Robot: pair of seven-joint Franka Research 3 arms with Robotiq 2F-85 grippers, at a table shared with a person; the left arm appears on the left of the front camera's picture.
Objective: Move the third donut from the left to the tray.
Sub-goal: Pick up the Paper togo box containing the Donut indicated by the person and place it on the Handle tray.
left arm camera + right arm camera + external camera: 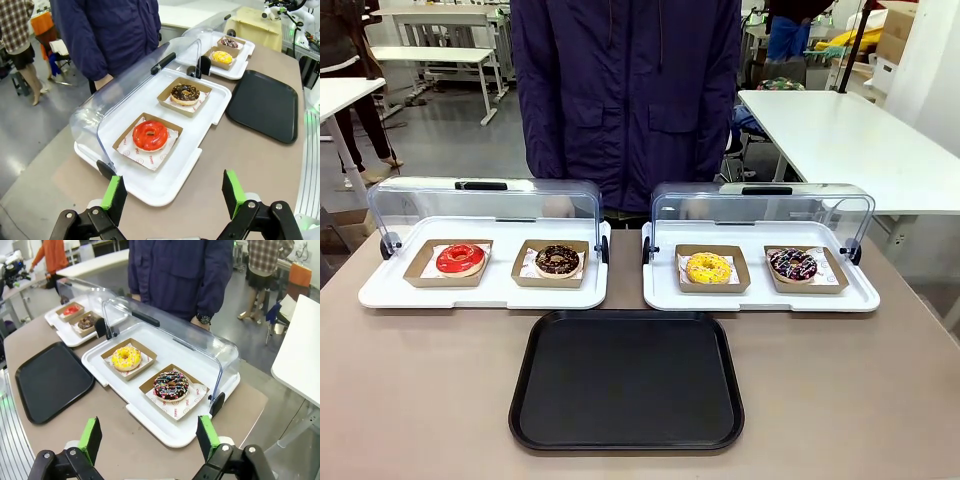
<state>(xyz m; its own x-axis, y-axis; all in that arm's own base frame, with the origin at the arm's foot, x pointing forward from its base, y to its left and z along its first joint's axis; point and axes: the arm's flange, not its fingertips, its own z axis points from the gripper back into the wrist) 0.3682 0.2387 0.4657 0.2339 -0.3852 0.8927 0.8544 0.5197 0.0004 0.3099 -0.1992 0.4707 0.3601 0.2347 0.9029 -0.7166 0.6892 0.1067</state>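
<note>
Tabletop: we are looking across a grey-brown tabletop (420, 400) toward a person (625, 90) standing at 12 o'clock, behind two white display trays whose clear lids are standing swung back.
Third donut from the left: the third donut from the left (708, 267), yellow-iced, is sitting in its brown cardboard holder (738, 283) in the left half of the right-hand display tray (660, 290), at about 1 o'clock from the black tray's middle. A dark sprinkled donut (792, 264) is lying at its 3 o'clock, near but apart.
Black tray: the black tray (626, 380) is lying bare at 6 o'clock of the display trays, just beside their near edges.
Right end effector: the right end effector (150, 435) is hanging released, jaws spread wide, nothing between them, with the yellow donut at about 11 o'clock in the right wrist view.
Left end effector: the left end effector (173, 192) is likewise spread and gripping nothing, near the red donut (150, 135).
Step in hand: we are judging that the reach is not yet begun and that the right arm is the nearer one.
Doing it well: we are advising a grip on two opposite holder walls, never the icing. The approach should be coming in from the near side, below the raised lid (760, 205). We are keeping the holder level, clearing the display tray's rim, and setting it down mid-tray.
</note>
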